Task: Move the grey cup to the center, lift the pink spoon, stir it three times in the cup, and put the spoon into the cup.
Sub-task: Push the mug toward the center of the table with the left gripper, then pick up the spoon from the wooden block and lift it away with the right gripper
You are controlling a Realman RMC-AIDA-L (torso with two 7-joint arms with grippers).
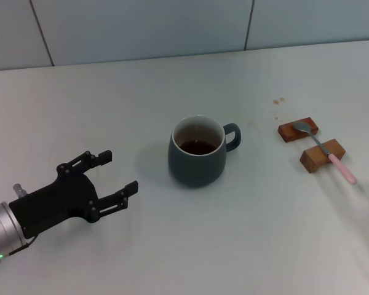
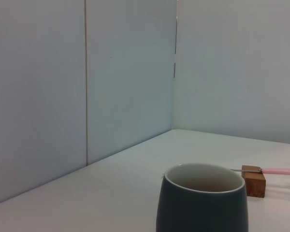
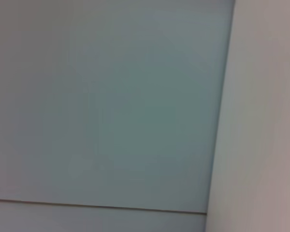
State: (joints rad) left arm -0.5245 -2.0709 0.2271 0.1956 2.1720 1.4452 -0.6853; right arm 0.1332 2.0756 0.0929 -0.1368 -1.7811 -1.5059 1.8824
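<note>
The left gripper [image 1: 114, 173] is at the left side of the table [image 1: 246, 246], near the front edge. Its two black fingers [image 1: 124, 195] are spread wide apart and hold nothing; they point toward the middle of the table. The gripper is well apart from the cup, with bare table between them.

The grey cup [image 1: 197, 152] stands upright near the center of the table. Its loop handle [image 1: 232, 136] points to the right side, away from the left gripper. Inside the cup there is a dark brown liquid [image 1: 197, 146], and the inner wall above it is pale. In the left wrist view the grey cup [image 2: 202, 199] is seen from the side, close in front of the camera.

To the right of the cup, well apart from it, two small brown wooden blocks [image 1: 321, 156] lie on the table, one behind the other. The pink spoon [image 1: 325, 150] rests across both of them: its metal bowl lies on the far block, and its pink handle reaches past the near block toward the front right. A few small brown spots [image 1: 278, 101] are on the table behind the blocks.

The right gripper does not show in any view, so its state cannot be told; the right wrist view shows only a plain wall.
</note>
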